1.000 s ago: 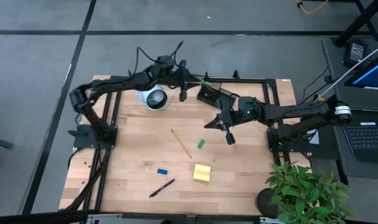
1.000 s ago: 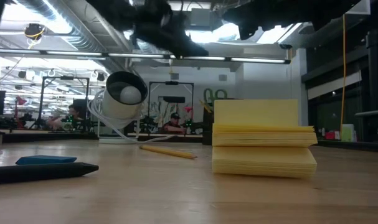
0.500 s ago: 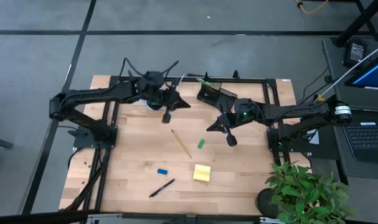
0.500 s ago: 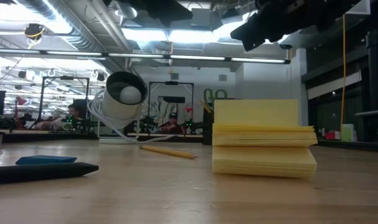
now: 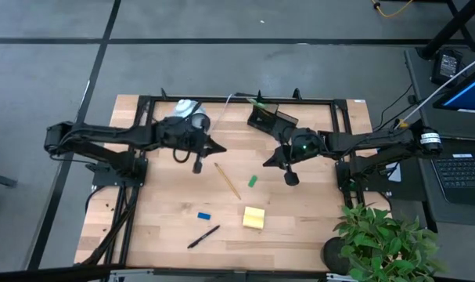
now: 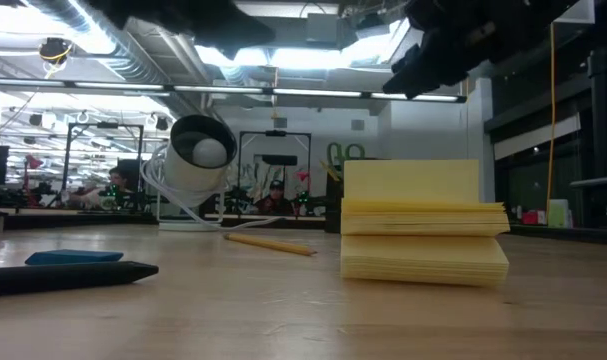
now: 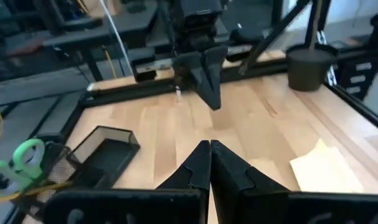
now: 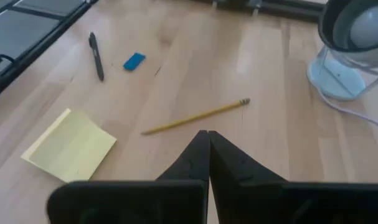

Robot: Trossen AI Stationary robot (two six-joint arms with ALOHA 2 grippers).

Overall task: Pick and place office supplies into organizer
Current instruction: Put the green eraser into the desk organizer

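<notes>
The black organizer stands at the table's far edge, with the green-handled scissors sticking up out of it. A pencil, a small green piece, the blue eraser, the yellow sticky pad and a black pen lie flat on the wood. My left gripper hangs shut above the table left of the pencil and holds nothing. My right gripper hovers shut right of the green piece, also empty. In the right wrist view the pencil lies just beyond the shut fingertips.
A white round device with its cable stands near the far edge, behind my left gripper. A black frame runs along the table's far and side edges. A potted plant sits at the near right corner. Bare wood lies near the left side.
My left gripper has drawn back from the organizer at the far edge, moving toward the table's left and near side, past the white device, to a spot left of the pencil. My right gripper has come down a little. The loose items lie where they were.
</notes>
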